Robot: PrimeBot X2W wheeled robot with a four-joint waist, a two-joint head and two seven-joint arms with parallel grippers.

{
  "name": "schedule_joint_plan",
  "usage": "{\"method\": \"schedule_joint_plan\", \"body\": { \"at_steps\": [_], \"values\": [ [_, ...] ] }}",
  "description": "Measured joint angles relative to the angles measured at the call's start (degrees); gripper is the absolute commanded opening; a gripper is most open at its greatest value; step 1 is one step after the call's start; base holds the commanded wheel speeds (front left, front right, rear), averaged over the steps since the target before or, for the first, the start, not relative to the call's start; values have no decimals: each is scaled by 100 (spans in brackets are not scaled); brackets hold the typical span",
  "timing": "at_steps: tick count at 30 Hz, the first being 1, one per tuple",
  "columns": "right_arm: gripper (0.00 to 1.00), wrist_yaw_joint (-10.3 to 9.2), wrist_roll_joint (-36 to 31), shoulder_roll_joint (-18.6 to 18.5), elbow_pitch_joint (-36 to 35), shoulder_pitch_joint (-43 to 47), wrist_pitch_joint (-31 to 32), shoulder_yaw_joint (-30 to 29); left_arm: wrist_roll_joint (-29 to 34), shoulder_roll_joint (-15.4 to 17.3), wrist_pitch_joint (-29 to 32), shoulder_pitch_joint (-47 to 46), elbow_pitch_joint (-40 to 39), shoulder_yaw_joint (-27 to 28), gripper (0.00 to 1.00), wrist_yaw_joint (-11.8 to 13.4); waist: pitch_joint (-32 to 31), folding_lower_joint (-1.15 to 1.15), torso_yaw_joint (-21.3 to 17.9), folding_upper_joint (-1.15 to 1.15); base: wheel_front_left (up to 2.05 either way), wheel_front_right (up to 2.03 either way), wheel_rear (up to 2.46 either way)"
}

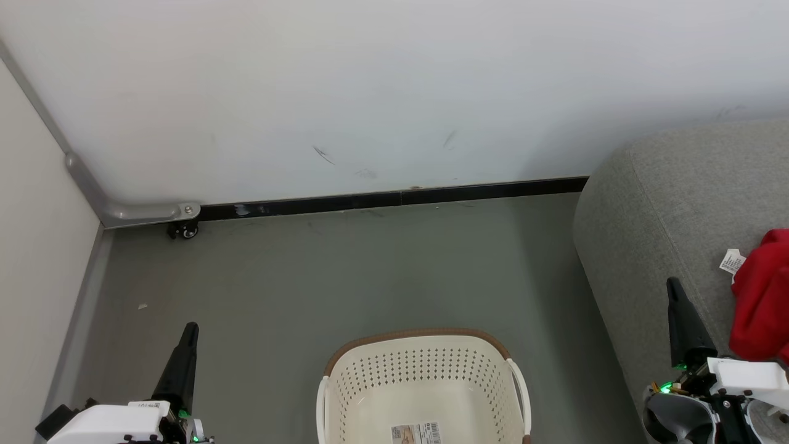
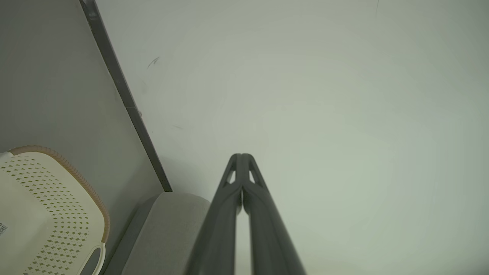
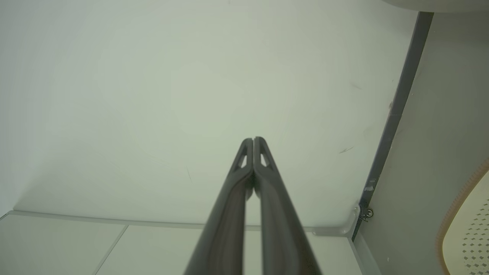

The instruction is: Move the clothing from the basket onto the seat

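Basket on the floor at centre, clothing on the seat at right; both sets of jaws clenched, grasping nothing.

Left gripper at lower left over the floor, jaws pressed together, pointing toward the wall. Basket upright at bottom centre, brown rim band toward the wall, paper label inside. Seat just right of it, apart. Right gripper over the seat's front edge, jaws pinched together, just left of the red clothing, which lies on the cushion, white tag at its upper-left edge.
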Motion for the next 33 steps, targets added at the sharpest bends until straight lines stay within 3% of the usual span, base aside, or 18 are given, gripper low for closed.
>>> {"method": "schedule_joint_plan", "body": {
  "at_steps": [33],
  "values": [
    [0,0,0,0,3,0,0,-4,0,-4,16,-77,21,4,0,-8,0,0,0,0,0,0,0]
  ]
}}
